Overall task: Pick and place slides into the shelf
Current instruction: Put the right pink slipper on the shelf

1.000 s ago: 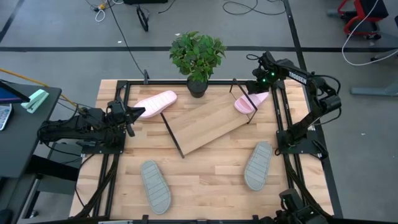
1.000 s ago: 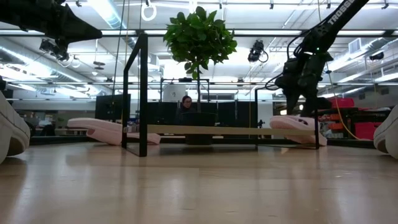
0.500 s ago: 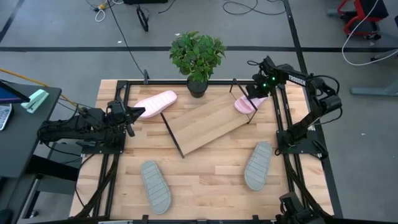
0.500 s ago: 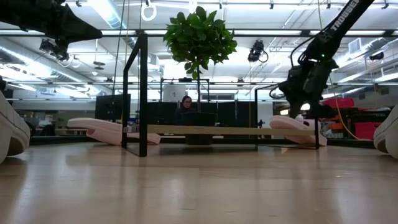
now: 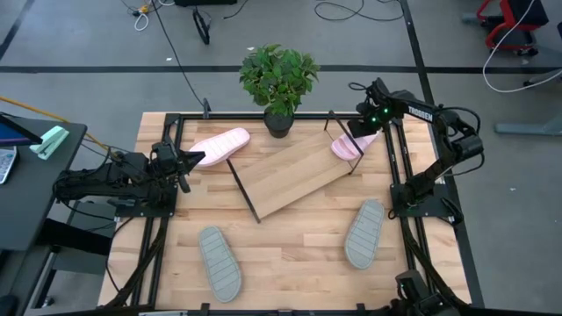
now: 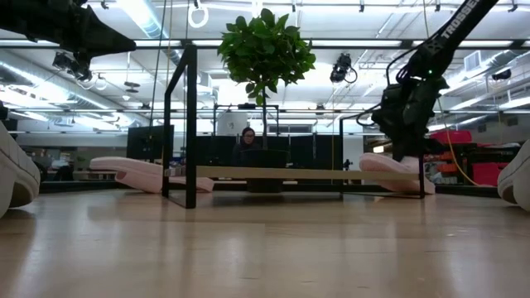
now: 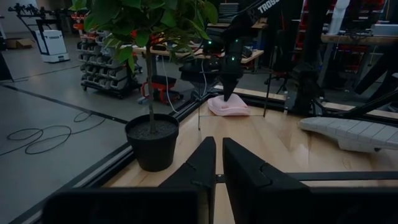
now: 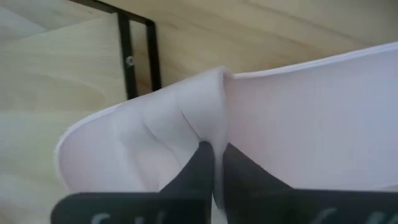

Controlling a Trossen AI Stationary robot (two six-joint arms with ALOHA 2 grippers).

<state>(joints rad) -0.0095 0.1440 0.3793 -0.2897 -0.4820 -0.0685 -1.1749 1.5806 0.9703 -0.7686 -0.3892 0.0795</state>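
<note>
A pale pink slide lies on the table at the far right, beside the right end of the shelf, a slanted wooden board on a black wire frame. My right gripper comes down on this slide and is shut on it. The second pink slide lies at the far left of the shelf. Two grey slides lie flat on the near half of the table. My left gripper waits shut at the left edge, holding nothing. My right gripper pinches the raised edge of the pink slide's strap between its two fingers. The foam creases where they meet. The fingers come from above, slanting steeply down. The slide rests on the table.
A potted plant stands at the far edge behind the shelf. Black frame rails run along the table's sides. A person sits beyond the far edge. Bare wood lies between the two grey slides.
My right gripper has sunk slightly onto the far-right pink slide and shut on its strap. The slide has stayed where it lay.
</note>
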